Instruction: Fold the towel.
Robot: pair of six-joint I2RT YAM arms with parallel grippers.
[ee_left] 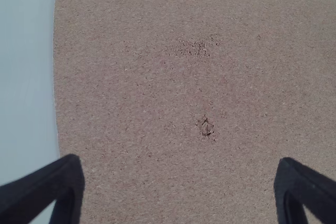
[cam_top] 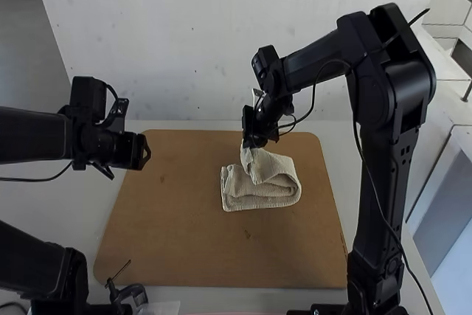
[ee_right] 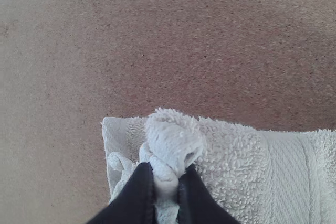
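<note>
Mid-frame, our right gripper (cam_top: 251, 143) pinches the lifted towel (cam_top: 259, 201); we should lower it slowly, edges matched. Our left gripper (ee_left: 177, 182) hangs spread.

In the high view, a brown board (cam_top: 184, 241) occupies the middle of the frame, on a pale table (cam_top: 44, 201). A beige towel (cam_top: 258, 201) lies on it, right of the centre, folded in layers, with a rounded fold at its right side. The right arm (cam_top: 383, 108) comes from the lower right and bends over at the upper right. Its gripper (cam_top: 248, 144) holds a raised part of the towel, near the centre. The left gripper (cam_top: 145, 151) is at the left of the frame, near the board's upper left corner, well apart from the towel.
</note>
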